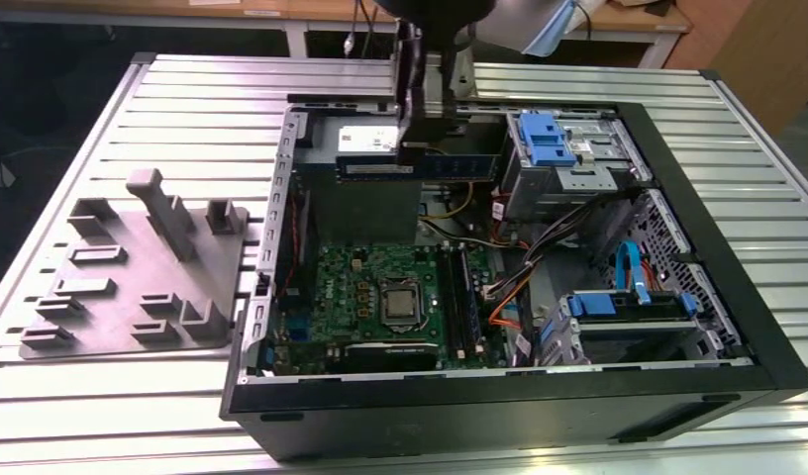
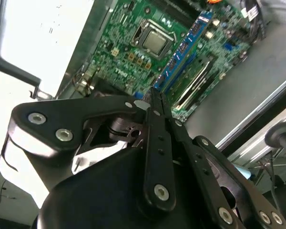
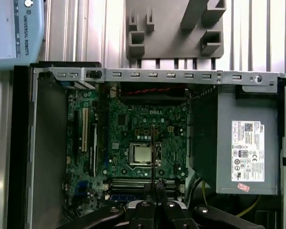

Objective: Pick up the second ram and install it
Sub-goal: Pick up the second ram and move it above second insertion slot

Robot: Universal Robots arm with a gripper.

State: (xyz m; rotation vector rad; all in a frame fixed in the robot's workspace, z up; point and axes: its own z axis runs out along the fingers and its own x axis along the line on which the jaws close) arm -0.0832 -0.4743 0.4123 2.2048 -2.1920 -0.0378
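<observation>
Over open case (image 1: 510, 408), second ram (image 1: 447, 166) horizontal

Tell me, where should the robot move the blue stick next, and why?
Probably carry it across toward the memory slots: the gripper is shut on the second ram, held above the motherboard, not yet over the slots.

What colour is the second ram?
The second ram is blue, clearest in the second wrist view.
</observation>
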